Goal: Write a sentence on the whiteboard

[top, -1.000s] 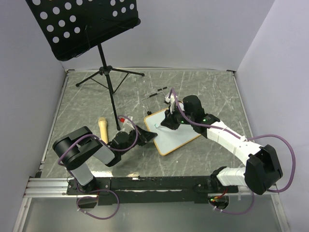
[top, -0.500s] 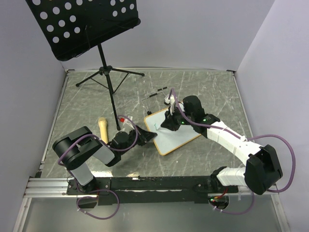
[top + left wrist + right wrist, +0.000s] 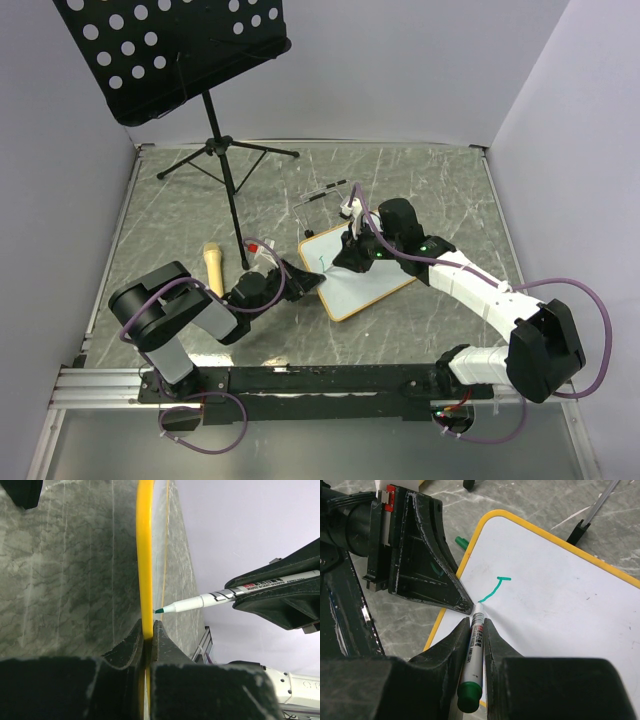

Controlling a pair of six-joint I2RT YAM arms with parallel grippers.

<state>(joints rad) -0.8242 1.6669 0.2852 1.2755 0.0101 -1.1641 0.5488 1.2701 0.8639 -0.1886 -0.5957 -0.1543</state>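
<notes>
The whiteboard [image 3: 370,275], white with a yellow-tan frame, lies tilted on the table. My left gripper [image 3: 312,281] is shut on the rim of its left edge [image 3: 144,555], both fingers [image 3: 131,645] pinching the frame. My right gripper [image 3: 476,622] is shut on a white marker [image 3: 475,640] with a green end. The marker's tip touches the board at the lower end of a short green stroke [image 3: 495,587], close beside the left gripper's fingertip [image 3: 462,602]. In the left wrist view the marker [image 3: 210,600] points at the board's face from the right.
A black perforated music stand [image 3: 180,50] rises at the back left, its tripod legs [image 3: 225,155] spread on the table. A tan handled object [image 3: 214,265] lies left of the left gripper. A thin wire stand [image 3: 322,197] sits behind the board. A green cap [image 3: 462,542] lies by the board's edge.
</notes>
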